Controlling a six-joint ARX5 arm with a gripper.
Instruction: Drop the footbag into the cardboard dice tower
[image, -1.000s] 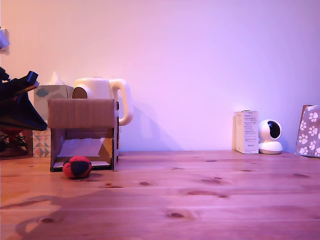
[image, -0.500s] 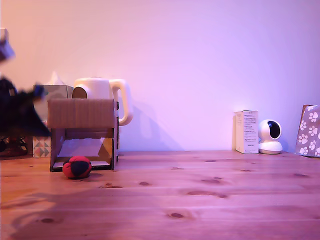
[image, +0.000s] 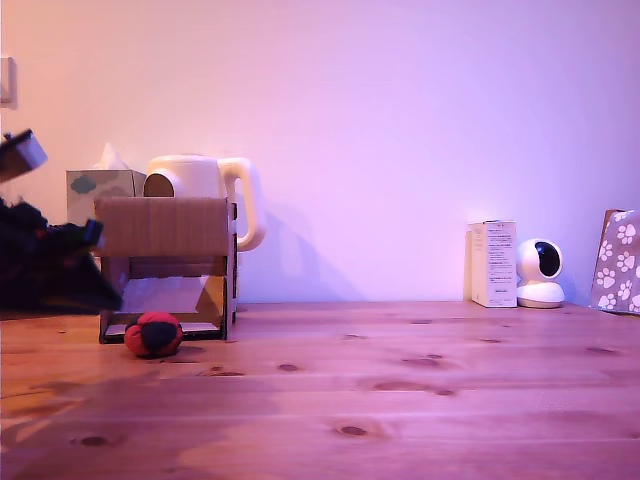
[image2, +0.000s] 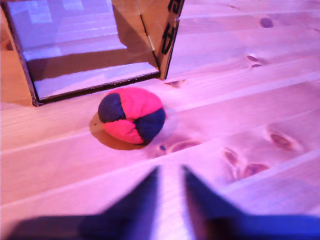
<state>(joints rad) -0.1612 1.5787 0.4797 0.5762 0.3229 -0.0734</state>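
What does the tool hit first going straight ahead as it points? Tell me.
Probably the footbag, lying on the table just ahead of the tool; the cardboard dice tower stands behind it.

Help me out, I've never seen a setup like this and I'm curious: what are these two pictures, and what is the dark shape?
The dark shape at the exterior view's left is a robot arm. One picture comes from a camera standing off the arm, looking across a wooden table. The other comes from a camera on the arm's wrist, looking down past its claw, whose two dark fingers show a narrow gap. The claw holds nothing.

On the table lies a red and black footbag, just in front of the open bottom of a cardboard dice tower. Behind the tower stand a cream kettle and a tissue box. At the exterior view's right are a white box, a small white camera and a paw-print bag.
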